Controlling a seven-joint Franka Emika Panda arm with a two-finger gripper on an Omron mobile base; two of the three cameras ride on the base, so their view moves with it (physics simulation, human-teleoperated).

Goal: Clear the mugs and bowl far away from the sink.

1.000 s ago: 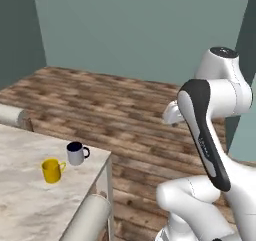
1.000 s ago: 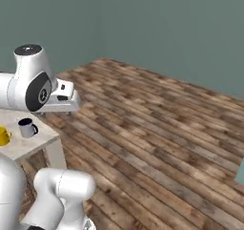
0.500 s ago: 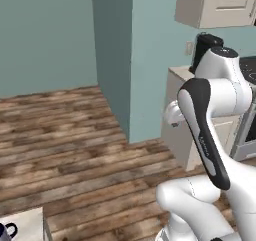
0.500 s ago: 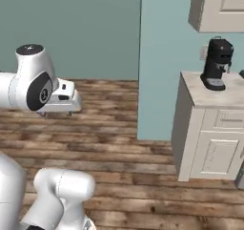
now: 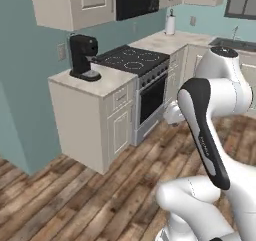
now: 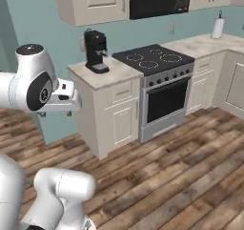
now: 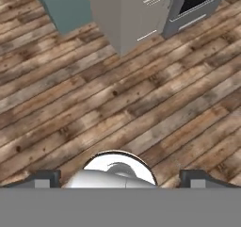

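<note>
The mugs and the bowl are out of view. A dark strip of the sink (image 5: 239,43) with its thin faucet (image 5: 235,33) shows on the far counter at the upper right of the left base view. My gripper (image 6: 55,113) hangs at the end of the folded arm, pointing down at the wooden floor (image 7: 141,94). Its two dark fingertips (image 7: 44,179) stand far apart at the bottom of the hand view. The gripper is open with nothing between the fingers.
A pale cabinet (image 6: 112,114) carrying a black coffee machine (image 6: 96,51) stands ahead, next to a stove with an oven (image 6: 164,98). Counters run on to a paper towel roll (image 6: 218,27). Wall cupboards (image 5: 75,5) hang above. Wooden floor lies between me and the cabinets.
The whole picture has swung as the base turned: the counter with two mugs left the views, then bare floor and wall passed, now kitchen cabinets and stove. The arm's pose and open gripper are unchanged.
</note>
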